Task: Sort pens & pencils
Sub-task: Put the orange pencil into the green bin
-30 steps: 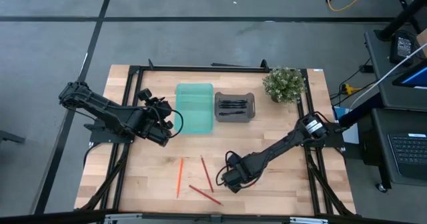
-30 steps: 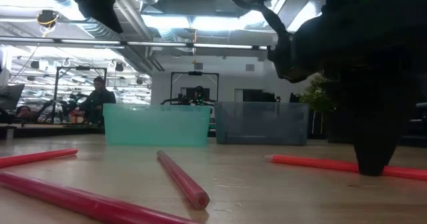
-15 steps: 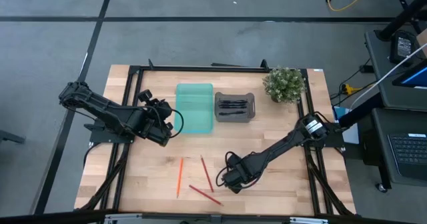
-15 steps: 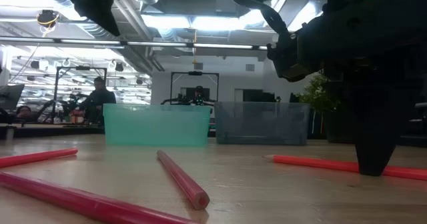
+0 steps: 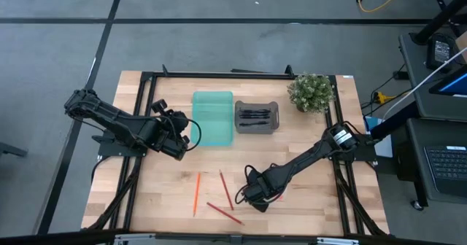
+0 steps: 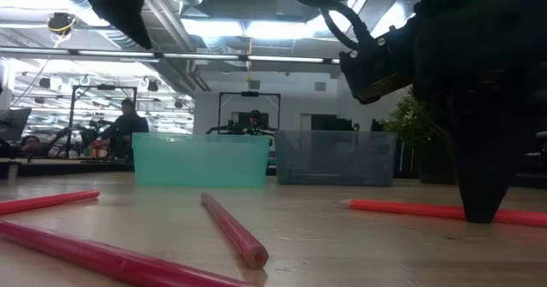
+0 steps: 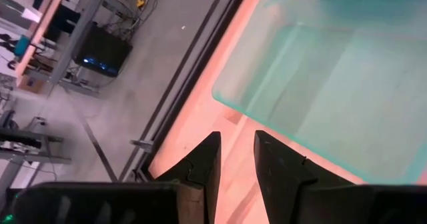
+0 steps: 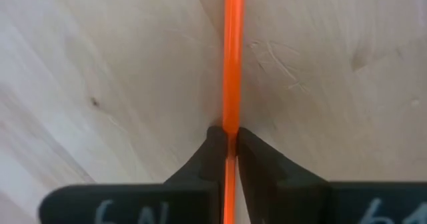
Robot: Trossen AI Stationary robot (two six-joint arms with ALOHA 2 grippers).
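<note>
Three loose pencils lie flat on the wood near the table's near edge: an orange one (image 5: 196,192) and two red ones (image 5: 226,189) (image 5: 223,213). A fourth, orange-red pencil (image 8: 233,51) sits between the fingers of my right gripper (image 8: 230,141), which is shut on it to their right (image 5: 255,199). Black pens (image 5: 255,117) lie in the grey bin. My left gripper (image 7: 233,154) hovers beside the teal bin's (image 5: 213,118) left wall (image 5: 188,134), its fingers a narrow gap apart and holding nothing. My right gripper pinches the orange-red pencil's shaft (image 8: 231,121) between its two fingertips. The fingers (image 6: 484,206) come from above, pointing down, and lie across the pencil. The pencil (image 6: 402,207) lies level along the table top, its pointed end sticking out to one side.
The teal bin and the grey bin (image 5: 256,127) stand side by side at the table's far middle. A potted plant (image 5: 310,92) stands at the far right corner. Black frame rails (image 5: 139,165) run along the table's left and right sides.
My right arm's wrist has tipped a little above the pencil, while its fingertips stay down at the table on the pencil. The loose pencils and my left arm have kept still.
</note>
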